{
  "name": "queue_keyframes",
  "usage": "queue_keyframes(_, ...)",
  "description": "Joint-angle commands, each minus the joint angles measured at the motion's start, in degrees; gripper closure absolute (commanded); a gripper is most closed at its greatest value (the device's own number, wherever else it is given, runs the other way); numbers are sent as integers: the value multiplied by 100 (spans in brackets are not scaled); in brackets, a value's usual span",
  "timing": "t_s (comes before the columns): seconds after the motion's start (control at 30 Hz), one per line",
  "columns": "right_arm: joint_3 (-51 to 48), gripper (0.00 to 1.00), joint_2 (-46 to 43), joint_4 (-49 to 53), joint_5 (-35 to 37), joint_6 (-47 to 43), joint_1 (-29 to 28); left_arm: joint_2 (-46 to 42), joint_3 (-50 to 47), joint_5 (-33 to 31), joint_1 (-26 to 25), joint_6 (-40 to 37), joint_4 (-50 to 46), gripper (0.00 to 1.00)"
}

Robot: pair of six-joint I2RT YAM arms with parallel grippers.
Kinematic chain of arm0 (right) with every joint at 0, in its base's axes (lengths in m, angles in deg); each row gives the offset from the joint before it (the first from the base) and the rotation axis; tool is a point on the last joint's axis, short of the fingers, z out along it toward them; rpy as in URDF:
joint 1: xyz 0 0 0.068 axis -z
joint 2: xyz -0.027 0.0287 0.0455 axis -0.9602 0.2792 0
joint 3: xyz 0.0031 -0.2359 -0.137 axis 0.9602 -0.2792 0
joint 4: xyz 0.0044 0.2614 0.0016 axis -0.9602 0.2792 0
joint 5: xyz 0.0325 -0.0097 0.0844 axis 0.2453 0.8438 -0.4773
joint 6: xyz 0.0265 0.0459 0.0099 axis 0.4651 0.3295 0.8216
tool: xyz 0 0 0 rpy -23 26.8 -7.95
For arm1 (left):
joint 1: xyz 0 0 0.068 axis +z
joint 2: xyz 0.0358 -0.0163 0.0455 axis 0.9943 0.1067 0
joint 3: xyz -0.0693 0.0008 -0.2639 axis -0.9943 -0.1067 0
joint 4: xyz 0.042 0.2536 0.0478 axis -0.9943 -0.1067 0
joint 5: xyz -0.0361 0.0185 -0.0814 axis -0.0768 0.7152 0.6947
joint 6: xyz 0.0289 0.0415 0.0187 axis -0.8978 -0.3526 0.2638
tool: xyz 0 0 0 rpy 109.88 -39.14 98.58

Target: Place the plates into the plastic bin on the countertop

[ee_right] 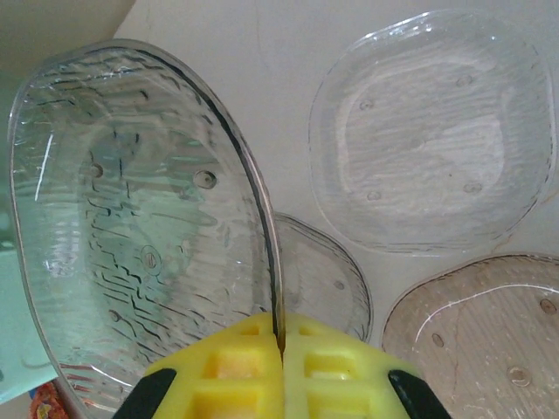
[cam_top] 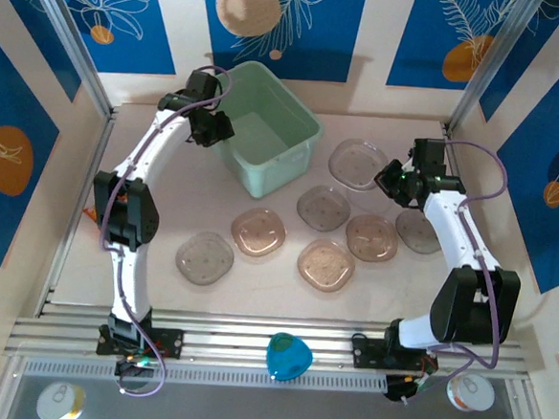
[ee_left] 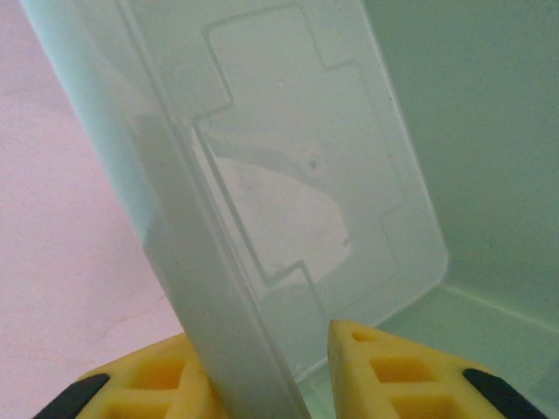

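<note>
We are pinching a clear ribbed plate (ee_right: 140, 218) by its rim, with the right gripper (ee_right: 281, 327) closed tight on the edge. This is keeping the plate tilted up off the worktop (cam_top: 264, 290) and ready to carry. From above, it is hanging to the right of the plastic bin (cam_top: 267, 175), not yet over it. The left gripper (ee_left: 262, 332) is straddling the bin's wall, one finger outside and one inside, which we are judging to be a brace against the tub sliding. A sliver of gap is showing beside the inner finger, so it is not truly clamped yet. The bin is looking empty from above, though we are not able to identify a pale patch (ee_left: 288, 218) at its floor. Seven more plates (cam_top: 259, 232) are lying flat on the worktop, in front of the bin and to its right.
</note>
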Motion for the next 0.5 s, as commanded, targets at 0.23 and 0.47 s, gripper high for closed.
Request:
queue_keyframes(0.23, -330, 100, -1215, 67, 556, 692, 202, 283, 529, 450, -269, -839, -214, 75)
queue_keyframes(0.47, -241, 100, -1505, 307, 461, 925, 296, 507, 837, 680, -373, -1084, -299, 77)
